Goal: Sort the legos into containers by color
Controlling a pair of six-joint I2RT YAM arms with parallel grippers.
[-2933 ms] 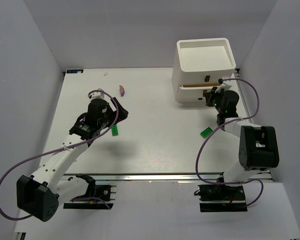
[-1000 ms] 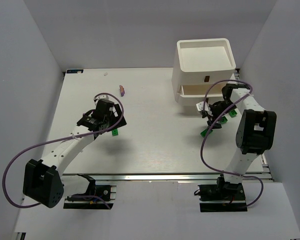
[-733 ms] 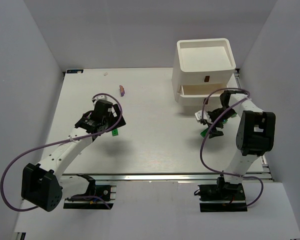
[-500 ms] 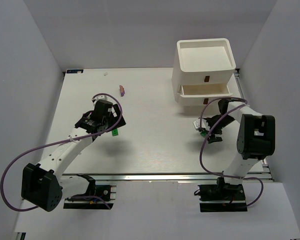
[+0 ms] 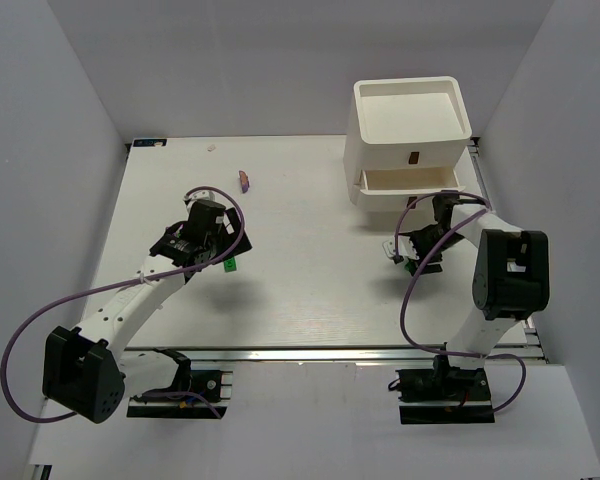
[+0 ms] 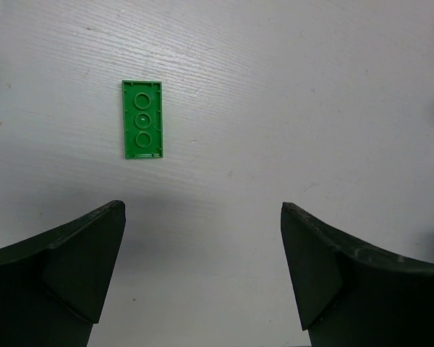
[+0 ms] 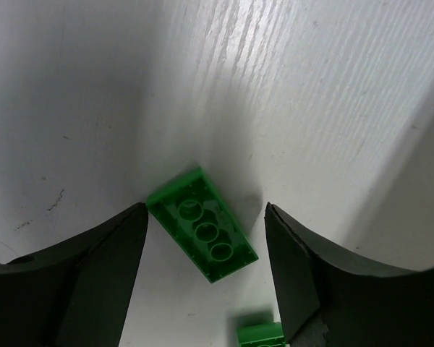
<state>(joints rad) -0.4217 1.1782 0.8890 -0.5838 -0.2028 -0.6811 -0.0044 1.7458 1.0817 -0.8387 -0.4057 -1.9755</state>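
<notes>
A green lego point(image 7: 202, 242) lies flat on the table point(image 7: 325, 87) in the gap of the right gripper point(image 7: 204, 210). Its long axis runs slantwise across that gap, one end just beside the finger point(image 7: 94, 275) on the view's left side, the other end back toward the wrist. Three rings run in a row down its upper face. The jaws stand wide apart and grasp nothing. A second green piece point(image 7: 260, 336) shows behind it, cut off by the frame's bottom edge.

From above, this lego point(image 5: 408, 263) is mostly hidden under the right gripper point(image 5: 408, 256). That view alone shows the white unit point(image 5: 380, 150) beyond the gripper, with its top tray point(image 5: 410, 88) open and a drawer point(image 5: 410, 181) pulled partly out.

Another green lego point(image 6: 142, 119) lies ahead of the left gripper point(image 6: 201, 208), beyond the tips and off toward the finger point(image 6: 79, 267) on the view's left. Its long axis points straight away from the gripper, and it bears the same row of three rings. These jaws are also spread wide and empty. In the top view this lego point(image 5: 231, 264) sits just beside the left gripper point(image 5: 220, 255), and a purple lego point(image 5: 244, 180) lies well beyond it.
</notes>
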